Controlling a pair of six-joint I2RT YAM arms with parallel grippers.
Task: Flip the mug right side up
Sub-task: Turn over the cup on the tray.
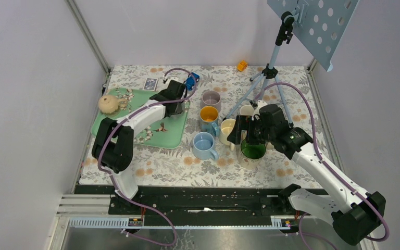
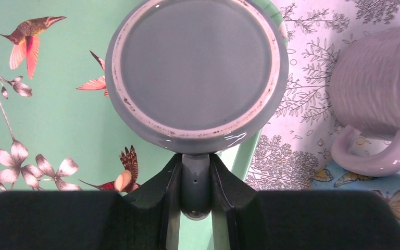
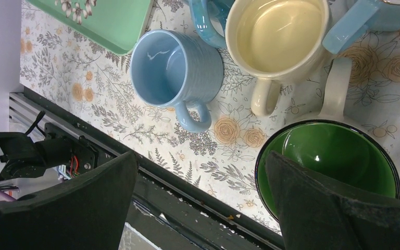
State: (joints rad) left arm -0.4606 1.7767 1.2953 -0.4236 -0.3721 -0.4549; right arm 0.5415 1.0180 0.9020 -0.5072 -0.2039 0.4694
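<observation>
Claw first: our left claw [image 2: 196, 177] is clamped shut on the handle of the grey-blue mug [image 2: 196, 67], one finger on either side of it. The mug is upside down, its flat base with a pale unglazed ring turned straight up towards the wrist camera. It sits at the right edge of the green tray [image 2: 57, 114], which is printed with birds and blossoms. We cannot tell whether its rim rests on the tray or hangs just above it. From above, the left claw [image 1: 174, 101] hides the mug.

At the far left end of the tray [image 1: 172, 133] lies an upside-down beige mug [image 1: 108, 103]. Just beyond the tray's far edge we see a small dark card [image 1: 150, 83] on the flowered tabletop [image 1: 161, 166].

Right of the tray stands a cluster of upright mugs. The lilac mug [image 1: 211, 99] is farthest, then the mug with an orange inside [image 1: 209, 117], and the light blue mug [image 1: 204, 145] is nearest. The cream mug [image 1: 228, 130] stands just right of these.

Further right, our right claw [image 1: 250, 136] hangs spread wide, holding nothing, over the green-lined mug [image 1: 252, 151]. In its wrist view the green-lined mug [image 3: 333, 156] lies under the right finger.

Beyond it a tripod [image 1: 268, 78] carries a perforated panel [image 1: 317, 26].
</observation>
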